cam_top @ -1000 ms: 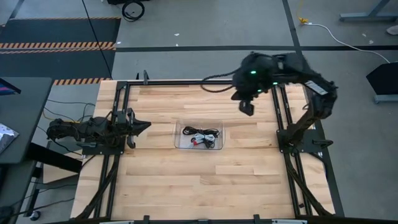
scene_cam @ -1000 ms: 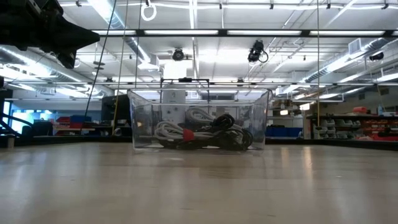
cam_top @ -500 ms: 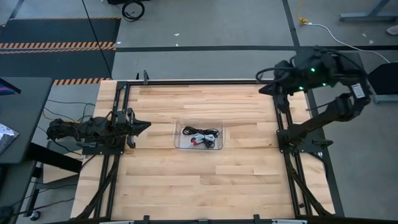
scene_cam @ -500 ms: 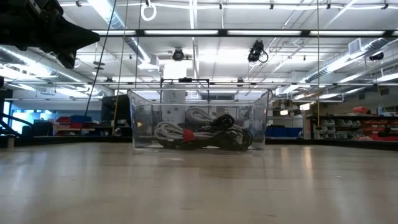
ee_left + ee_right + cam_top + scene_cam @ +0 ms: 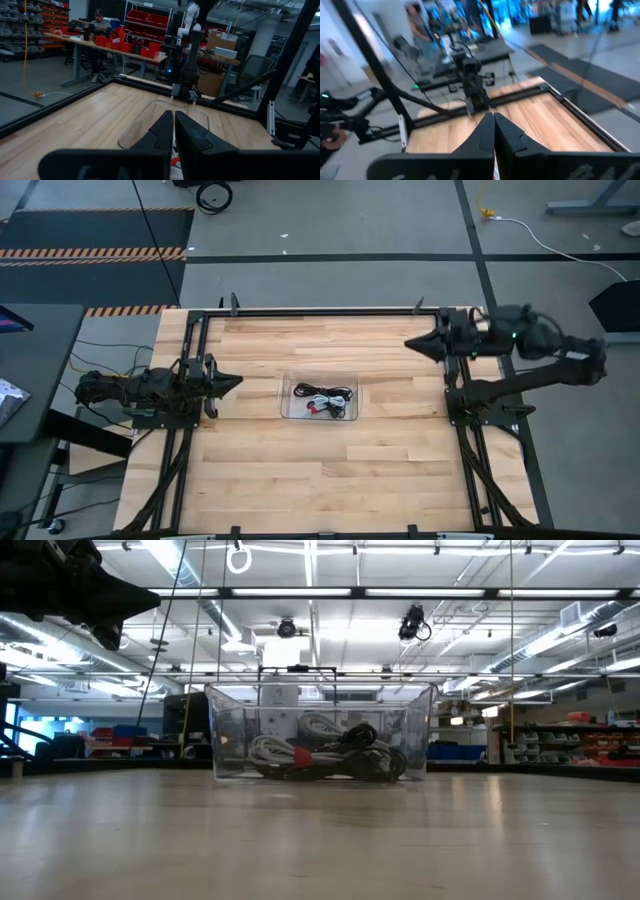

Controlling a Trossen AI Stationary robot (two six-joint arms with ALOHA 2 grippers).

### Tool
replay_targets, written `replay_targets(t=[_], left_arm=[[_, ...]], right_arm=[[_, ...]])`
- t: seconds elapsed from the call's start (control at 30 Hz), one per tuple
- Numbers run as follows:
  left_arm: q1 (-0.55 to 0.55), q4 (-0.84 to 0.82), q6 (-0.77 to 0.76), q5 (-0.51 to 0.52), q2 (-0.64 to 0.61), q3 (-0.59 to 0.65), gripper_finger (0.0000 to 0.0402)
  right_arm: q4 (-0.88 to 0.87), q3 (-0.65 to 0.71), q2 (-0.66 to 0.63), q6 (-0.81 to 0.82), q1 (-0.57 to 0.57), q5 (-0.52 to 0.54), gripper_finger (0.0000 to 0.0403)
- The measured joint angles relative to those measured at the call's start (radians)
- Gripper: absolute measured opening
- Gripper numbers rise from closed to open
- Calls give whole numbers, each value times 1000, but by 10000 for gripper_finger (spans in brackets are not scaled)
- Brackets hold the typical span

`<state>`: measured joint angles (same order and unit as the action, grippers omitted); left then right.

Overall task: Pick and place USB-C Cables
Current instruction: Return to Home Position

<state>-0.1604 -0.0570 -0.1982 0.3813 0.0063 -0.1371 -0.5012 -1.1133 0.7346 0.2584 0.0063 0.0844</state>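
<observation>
USB-C Cables (image 5: 320, 398), overhead: where?
– Black, white, one with red. Bundled inside transparent bin (image 5: 284, 398), middle of table (image 5: 300, 470). Left gripper (image 5: 232, 381) at left edge, right gripper (image 5: 412, 343) near far right corner. Both well apart from bin.
Table level?
– Cables heaped on bin floor, seen through the clear wall.
Left wrist?
– Fingers (image 5: 196, 136) pressed together, nothing between. Bin ahead.
Right wrist?
– Fingers (image 5: 508, 134) pinched together too, nothing held
</observation>
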Motion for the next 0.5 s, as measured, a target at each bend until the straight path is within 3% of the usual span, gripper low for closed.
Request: replay_targets(t=[0.2, 0.5], left_arm=[[0, 0, 0, 0, 0, 0, 25], [0, 0, 1, 0, 0, 0, 25]], right_arm=[[329, 398, -241, 2, 0, -82, 0], [426, 739, -528, -54, 0, -228, 0]])
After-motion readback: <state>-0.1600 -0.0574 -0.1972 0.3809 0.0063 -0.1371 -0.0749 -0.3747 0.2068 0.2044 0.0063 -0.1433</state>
